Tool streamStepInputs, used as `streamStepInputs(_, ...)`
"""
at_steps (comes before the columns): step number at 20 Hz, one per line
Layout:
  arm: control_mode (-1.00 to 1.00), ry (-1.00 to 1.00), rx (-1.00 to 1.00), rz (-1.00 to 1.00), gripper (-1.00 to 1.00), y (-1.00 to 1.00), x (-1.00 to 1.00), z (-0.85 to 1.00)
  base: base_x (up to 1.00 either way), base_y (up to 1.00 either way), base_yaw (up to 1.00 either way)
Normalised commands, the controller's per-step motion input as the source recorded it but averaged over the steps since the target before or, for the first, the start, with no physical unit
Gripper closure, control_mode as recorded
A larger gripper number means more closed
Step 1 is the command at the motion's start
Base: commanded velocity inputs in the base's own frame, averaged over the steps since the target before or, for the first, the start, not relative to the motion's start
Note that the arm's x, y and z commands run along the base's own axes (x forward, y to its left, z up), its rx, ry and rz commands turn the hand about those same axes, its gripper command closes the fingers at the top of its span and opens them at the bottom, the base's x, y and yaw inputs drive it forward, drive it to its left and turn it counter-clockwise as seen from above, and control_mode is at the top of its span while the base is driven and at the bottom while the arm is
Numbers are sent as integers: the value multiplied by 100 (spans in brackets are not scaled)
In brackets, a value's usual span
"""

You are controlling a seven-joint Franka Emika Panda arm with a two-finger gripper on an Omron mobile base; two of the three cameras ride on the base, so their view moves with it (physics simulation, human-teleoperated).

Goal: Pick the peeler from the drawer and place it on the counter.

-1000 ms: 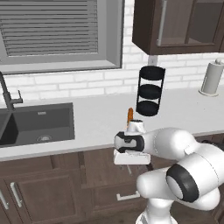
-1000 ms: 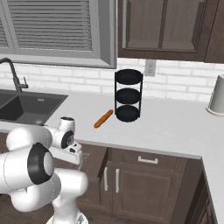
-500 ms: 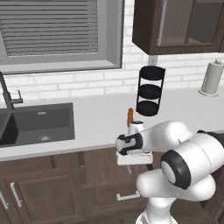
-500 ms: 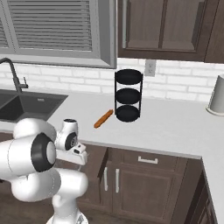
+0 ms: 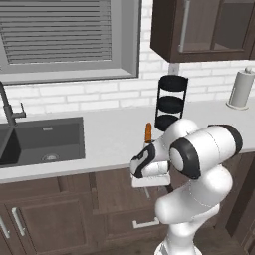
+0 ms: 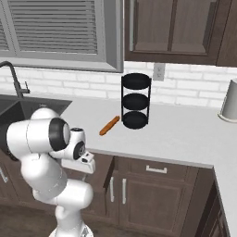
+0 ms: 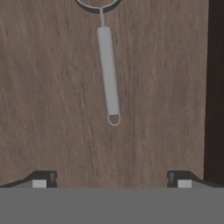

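From the left base view, the white arm bends down in front of the counter [image 5: 99, 134], its gripper [image 5: 148, 182] hanging just below the counter's front edge; an orange carrot-like stick [image 5: 148, 132] lies beside a black three-tier rack [image 5: 171, 102], with the sink [image 5: 42, 142] off to the left of the rack.

From the right base view, the gripper [image 6: 85, 165] sits low beside the drawer [image 6: 107, 171], which stands pulled out under the counter [image 6: 185, 134].

The hand view shows the peeler [image 7: 108, 72] lying on the drawer's wooden floor [image 7: 52, 96], handle toward the fingertips [image 7: 43, 179], which stand wide apart and empty.
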Motion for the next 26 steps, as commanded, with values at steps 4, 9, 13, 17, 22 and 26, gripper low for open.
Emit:
streamStepInputs(4, -100, 0, 0, 0, -100, 0, 38, -20, 0, 0, 0)
streamStepInputs(9, -100, 1, 0, 0, -100, 0, 31, -36, 0, 0, 0)
streamStepInputs(13, -100, 1, 0, 0, -100, 0, 23, -47, 0, 0, 0)
streamStepInputs(17, -100, 0, 0, 0, -100, 0, 18, -36, 0, 0, 0)
streamStepInputs(22, -100, 0, 0, 0, -100, 0, 10, -32, 0, 0, 0)
streamStepInputs(26, -100, 0, 0, 0, 100, 6, 0, -47, 0, 0, 0)
